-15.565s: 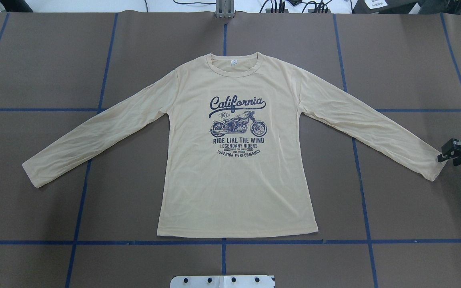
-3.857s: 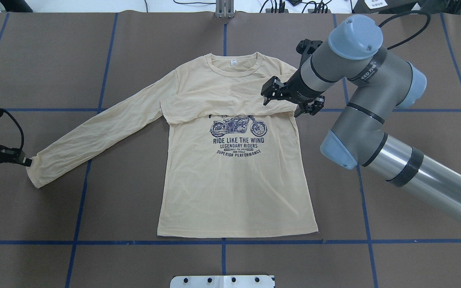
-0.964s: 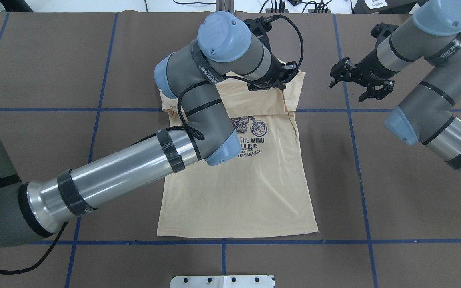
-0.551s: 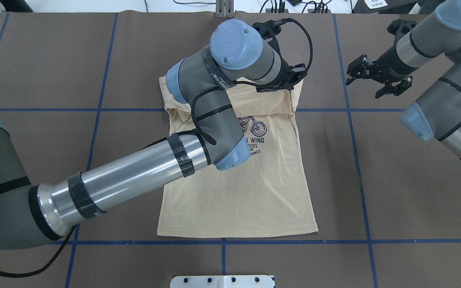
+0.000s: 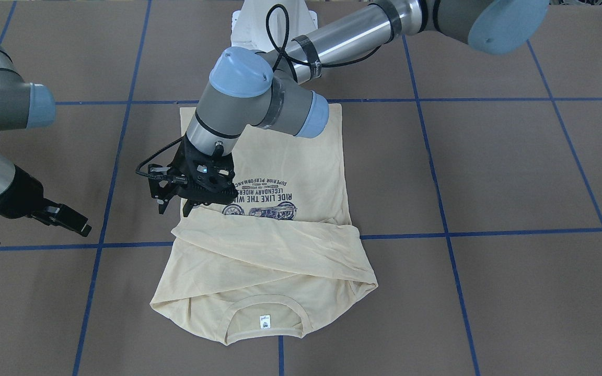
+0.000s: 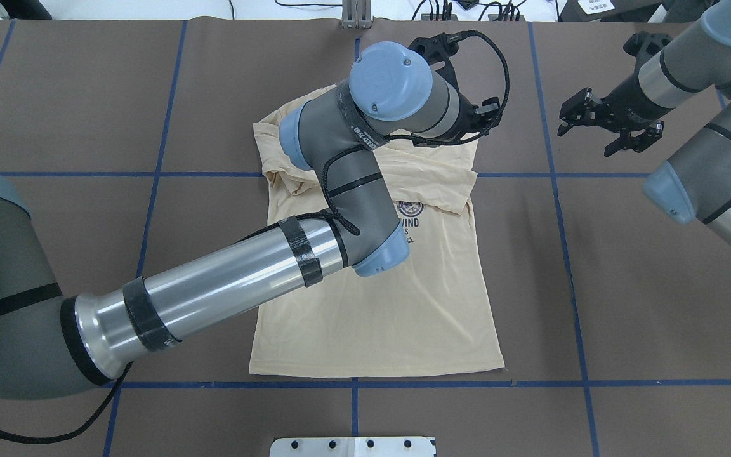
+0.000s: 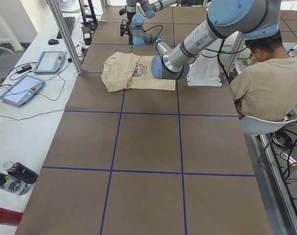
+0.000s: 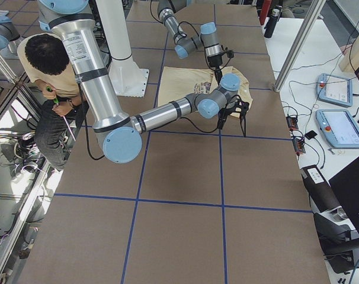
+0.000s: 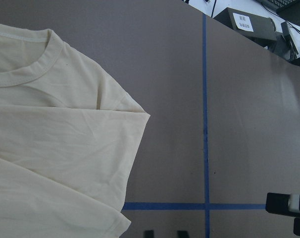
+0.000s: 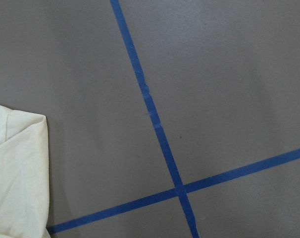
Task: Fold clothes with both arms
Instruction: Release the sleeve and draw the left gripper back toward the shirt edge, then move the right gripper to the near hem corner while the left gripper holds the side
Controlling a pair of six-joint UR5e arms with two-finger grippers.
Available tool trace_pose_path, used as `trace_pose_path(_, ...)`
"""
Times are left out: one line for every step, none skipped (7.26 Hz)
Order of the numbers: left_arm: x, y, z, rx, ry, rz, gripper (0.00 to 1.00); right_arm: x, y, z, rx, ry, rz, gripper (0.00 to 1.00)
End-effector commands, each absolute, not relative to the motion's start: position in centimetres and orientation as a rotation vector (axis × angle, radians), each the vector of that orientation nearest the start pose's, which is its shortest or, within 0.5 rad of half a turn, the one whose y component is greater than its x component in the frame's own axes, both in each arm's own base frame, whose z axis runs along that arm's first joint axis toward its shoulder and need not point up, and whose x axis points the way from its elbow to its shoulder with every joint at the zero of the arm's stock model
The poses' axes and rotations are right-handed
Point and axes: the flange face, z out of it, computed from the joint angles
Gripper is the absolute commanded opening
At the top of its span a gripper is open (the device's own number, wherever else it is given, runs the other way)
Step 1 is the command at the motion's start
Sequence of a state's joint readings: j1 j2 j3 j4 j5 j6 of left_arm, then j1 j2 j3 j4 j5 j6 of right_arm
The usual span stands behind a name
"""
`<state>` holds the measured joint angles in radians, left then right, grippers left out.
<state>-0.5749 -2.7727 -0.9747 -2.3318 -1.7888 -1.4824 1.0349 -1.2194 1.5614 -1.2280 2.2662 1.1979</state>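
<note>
The cream-yellow T-shirt lies front up on the brown table, with both sleeves folded across the chest and covering the top of the navy print. Its neck label lies on the side away from the pedestal. My left gripper hovers open over the shirt's edge beside the folded sleeve, holding nothing. The left wrist view shows its fingertips apart above bare table next to the shirt. My right gripper hangs open over bare table to the right of the shirt. The right wrist view catches only a folded shirt corner.
Blue tape lines grid the table. The white pedestal base stands at the robot's side. A person sits behind the robot. Tablets, bottles and a metal post line the side bench.
Both sleeves have been folded over the chest. In the last second my left gripper moved right and the sleeve settled lower over the print. My right gripper drew further right.
</note>
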Motion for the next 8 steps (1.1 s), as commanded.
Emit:
trace_pose_path(62.6,-54.6,2.0,0.262,1.363,-0.245,0.85,-27.6,-58.0,41.9,-0.108,-0.943,0.42,0.99)
trace_pose_path(60.0,-53.8,4.1,0.228,1.389,-0.209,0.85,-30.5,-56.3,40.1,-0.14,-0.968,0.443,0.99)
trace_pose_path(56.5,-52.1,8.0,0.212,1.394,-0.19,0.85,-32.7,-54.6,38.7,-0.166,-0.991,0.502,0.99)
trace_pose_path(51.6,-48.8,12.1,0.228,1.413,-0.178,0.85,-35.7,-51.6,35.9,-0.163,-1.018,0.606,0.99)
trace_pose_path(48.2,-46.7,14.4,0.237,1.428,-0.176,0.84,-38.4,-48.3,33.3,-0.156,-1.036,0.68,0.99)
trace_pose_path(46.6,-46.5,15.9,0.241,1.419,-0.187,0.84,-40.2,-44.2,33.9,-0.209,-1.021,0.715,0.99)
trace_pose_path(44.9,-47.0,17.4,0.24,1.365,-0.21,0.82,-41.2,-39.3,34.9,-0.201,-1.002,0.718,1.0)
trace_pose_path(43.8,-46.9,17.3,0.295,1.27,-0.13,0.82,-41.0,-35.3,35.9,-0.217,-0.981,0.695,1.0)
